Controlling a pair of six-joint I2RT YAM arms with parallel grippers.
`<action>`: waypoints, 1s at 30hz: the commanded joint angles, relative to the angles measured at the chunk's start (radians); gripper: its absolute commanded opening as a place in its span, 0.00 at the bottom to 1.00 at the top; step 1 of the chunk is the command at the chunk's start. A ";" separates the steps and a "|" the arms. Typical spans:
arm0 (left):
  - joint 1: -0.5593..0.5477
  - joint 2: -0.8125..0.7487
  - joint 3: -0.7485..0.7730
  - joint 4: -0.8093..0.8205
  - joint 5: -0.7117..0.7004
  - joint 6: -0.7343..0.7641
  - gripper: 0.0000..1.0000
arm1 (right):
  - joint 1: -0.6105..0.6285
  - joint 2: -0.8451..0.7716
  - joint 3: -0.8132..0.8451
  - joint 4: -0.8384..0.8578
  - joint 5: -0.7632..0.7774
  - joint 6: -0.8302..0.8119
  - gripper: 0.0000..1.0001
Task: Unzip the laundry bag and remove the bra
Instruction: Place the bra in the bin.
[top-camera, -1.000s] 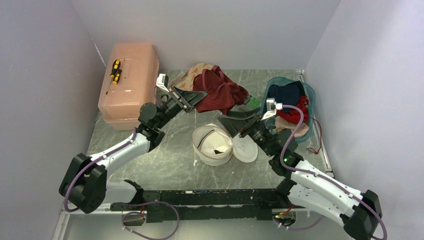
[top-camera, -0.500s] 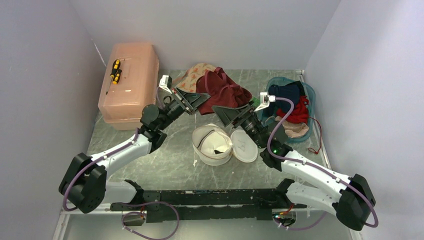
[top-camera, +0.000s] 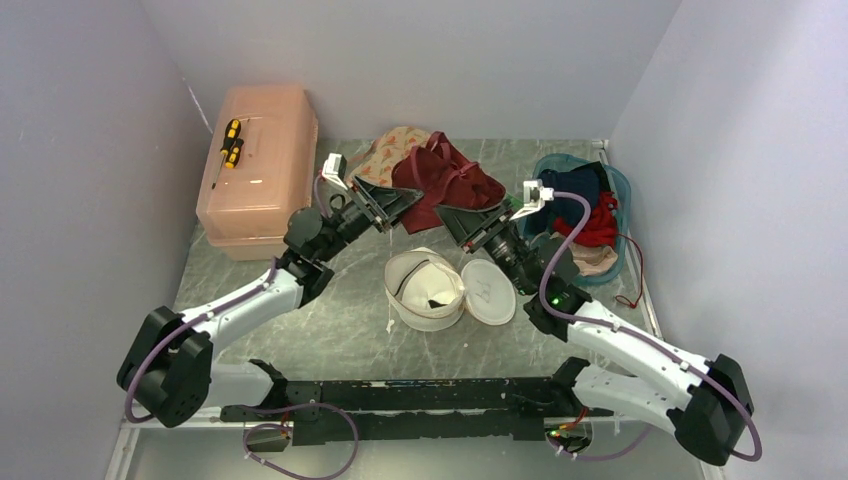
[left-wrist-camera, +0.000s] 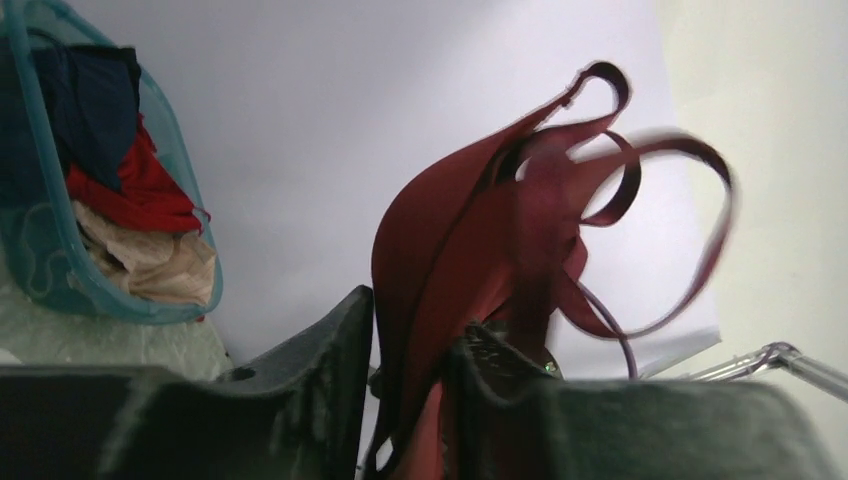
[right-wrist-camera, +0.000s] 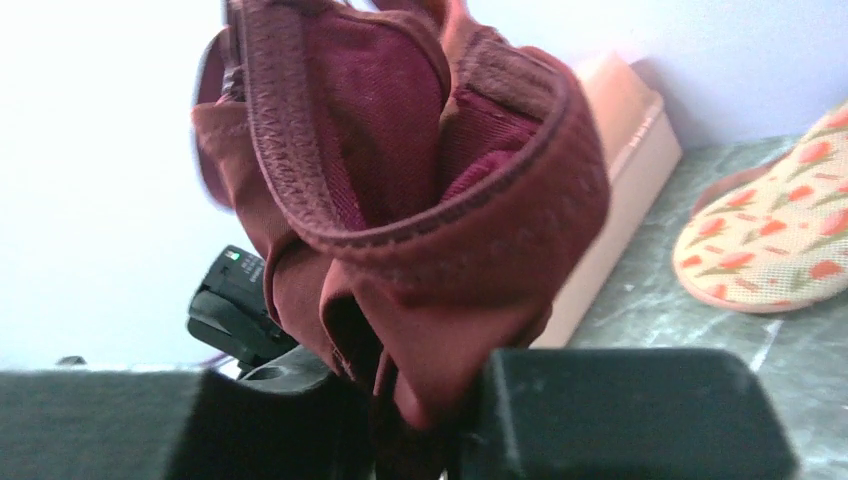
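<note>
Top external view: the laundry bag (top-camera: 425, 290) lies on the worktop (top-camera: 340, 320) with its mouth open. Its round lid (top-camera: 488, 292) lies flat against the bag's right side. The bra (top-camera: 445, 185) is out of the bag, held up clear of the worktop behind the bag, between the two arms. The left tool (top-camera: 400, 203) meets the cloth from behind and left of the bag. The right tool (top-camera: 455, 222) meets it from behind and right of the bag.

Left wrist view: maroon cloth runs between the two fingers (left-wrist-camera: 320, 380) and stands up from them, straps looping free. Whether these fingers clamp the cloth or merely flank it cannot be told.

Right wrist view: a bunched fold of the bra drops between that tool's fingers (right-wrist-camera: 620, 410) and appears pinched there.

Assessment: the unzipping is done and the removal is in hand. It looks like a pass of the garment from one tool to the other. The next move calls for one tool alone to carry the bra and for the other to let go fully. The garment should then be set down away from the bag without a strap snagging.

Not verifiable:
- The inside of the bag, where only a dark patch shows.
- The zip itself, which is too small to read.
- The right tool's fingertips, which are buried in cloth.
- The straps, which are blurred in the left wrist view.

A basket (left-wrist-camera: 35, 260) of clothes stands behind and right of the bag.
</note>
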 joint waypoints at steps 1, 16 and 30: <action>-0.010 -0.062 -0.018 -0.107 -0.011 0.076 0.44 | -0.001 -0.077 0.056 -0.101 0.054 -0.092 0.21; -0.003 -0.385 0.020 -0.925 -0.206 0.422 0.83 | -0.051 -0.252 0.265 -0.735 0.508 -0.281 0.00; -0.003 -0.603 -0.132 -1.141 -0.290 0.425 0.81 | -0.750 -0.061 0.170 -0.752 0.144 0.090 0.00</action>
